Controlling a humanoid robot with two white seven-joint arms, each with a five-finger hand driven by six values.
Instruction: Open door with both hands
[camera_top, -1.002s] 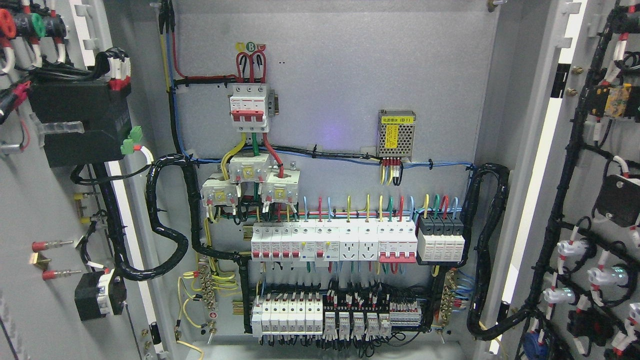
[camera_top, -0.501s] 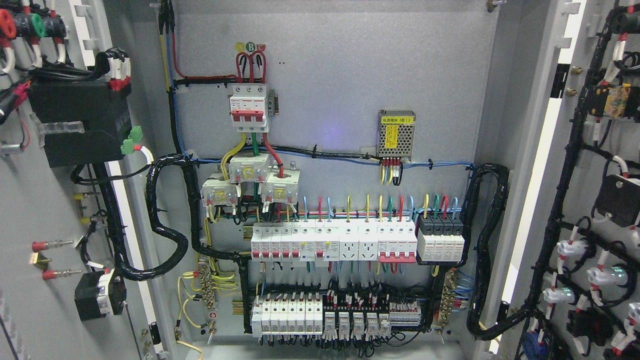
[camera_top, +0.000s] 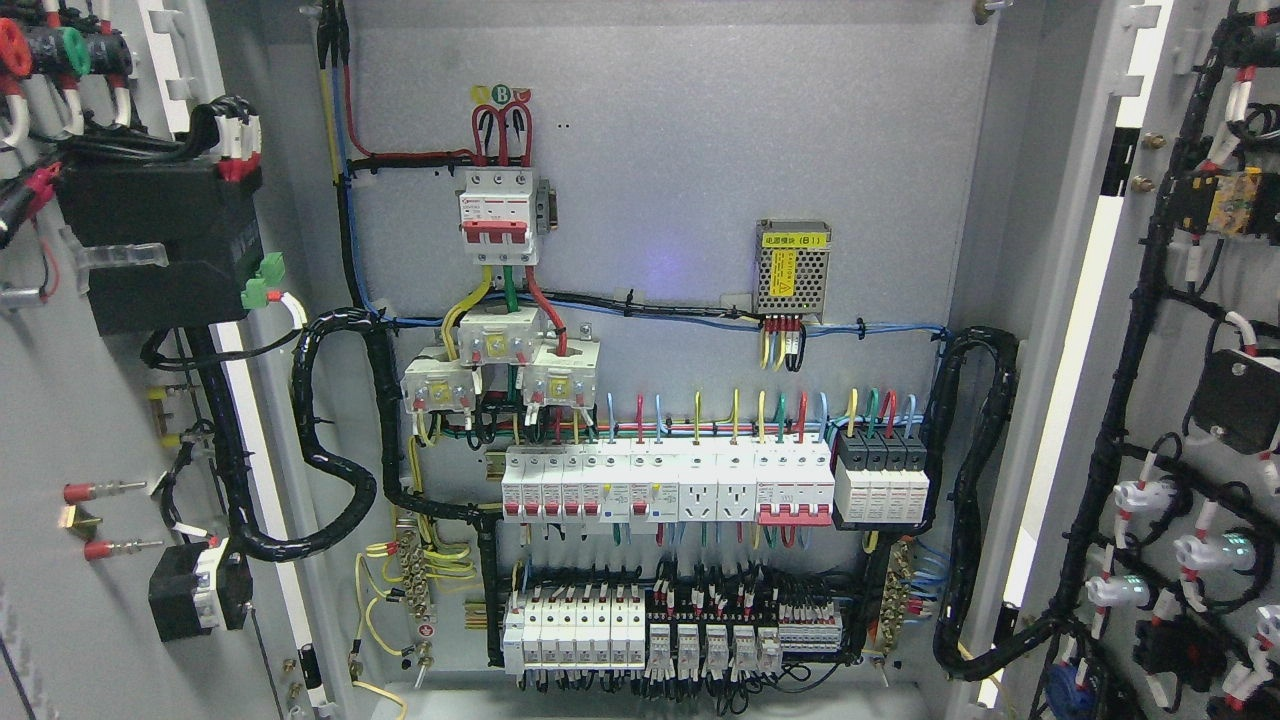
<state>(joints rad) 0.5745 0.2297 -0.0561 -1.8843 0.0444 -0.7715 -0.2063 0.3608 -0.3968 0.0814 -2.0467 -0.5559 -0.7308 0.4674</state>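
**Already wide: both cabinet doors swung out, no hand in the frame**

Head view. Neither robot hand nor arm shows anywhere, so whether the fingers are apart, together or clamped on anything cannot be told.

Both doors stand open. The left door (camera_top: 60, 400) fills the picture's left side with its inner face turned toward the camera, and the right door (camera_top: 1190, 330) does the same on the right. Between them the cabinet's grey back panel (camera_top: 700, 150) is fully exposed from the top edge to the bottom lip, with bare panel across its upper half. A white strip runs down the inner edge of each door, just beside the cabinet's side walls.

On the panel, 1 red-and-white main breaker (camera_top: 497, 215) sits upper left of middle, with 3 white blocks (camera_top: 500, 365) clustered just below it. 1 small perforated metal power module (camera_top: 793, 266) hangs to the right. Lower down run 2 rows of white breakers: the upper row (camera_top: 665, 485) ends beside 1 black block (camera_top: 880, 470); the lower row (camera_top: 640, 630) sits near the bottom lip.

Thick black cable looms (camera_top: 330, 440) loop from each door into the cabinet. The left door carries 1 large black box (camera_top: 160, 245); the right door carries several white lamp backs (camera_top: 1150, 495).
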